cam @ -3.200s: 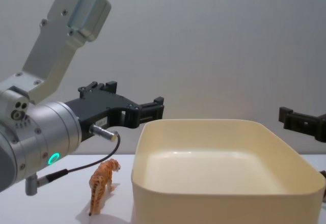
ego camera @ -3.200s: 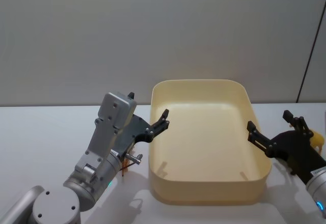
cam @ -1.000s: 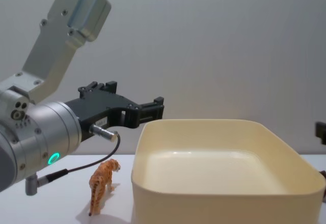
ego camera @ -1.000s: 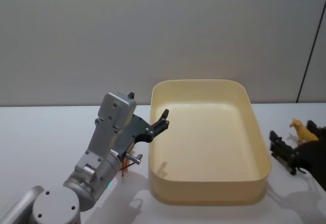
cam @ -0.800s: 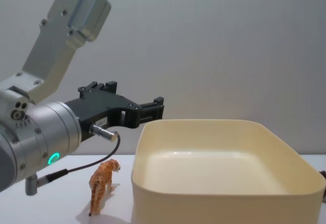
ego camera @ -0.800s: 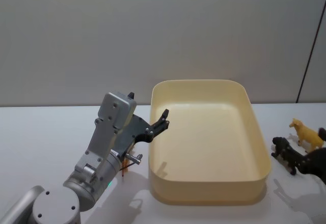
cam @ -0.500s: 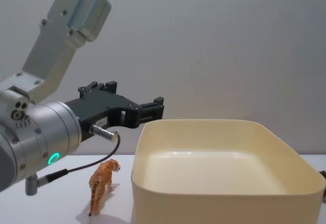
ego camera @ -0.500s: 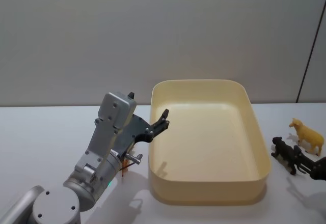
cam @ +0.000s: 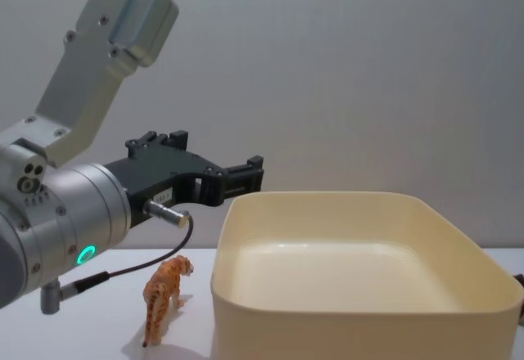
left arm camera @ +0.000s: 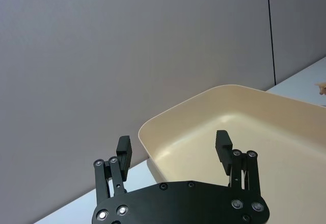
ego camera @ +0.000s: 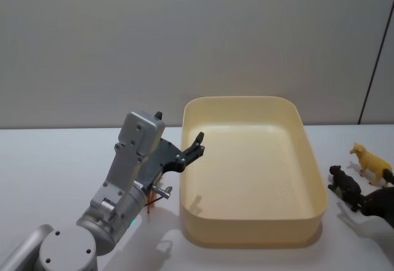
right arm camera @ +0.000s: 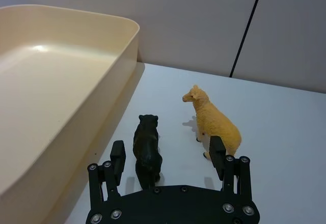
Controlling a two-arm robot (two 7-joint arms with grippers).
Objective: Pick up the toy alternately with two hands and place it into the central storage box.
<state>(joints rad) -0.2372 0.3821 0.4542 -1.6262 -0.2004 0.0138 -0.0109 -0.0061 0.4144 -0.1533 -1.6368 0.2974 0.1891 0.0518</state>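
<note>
Right hand (right arm camera: 167, 145) retreated from storage box (ego camera: 246, 233) to head view's lower right, released, facing black panther (right arm camera: 146, 150) (pick pending); left hand (left arm camera: 173, 142) idle, released.

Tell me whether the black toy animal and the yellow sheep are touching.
Apart. The right wrist view shows bare table between the black toy animal and the yellow sheep.

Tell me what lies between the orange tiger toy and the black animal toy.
The cream-yellow storage box lies between them. The chest view shows the tiger left of it; the head view shows the black animal toy right of it.
</note>
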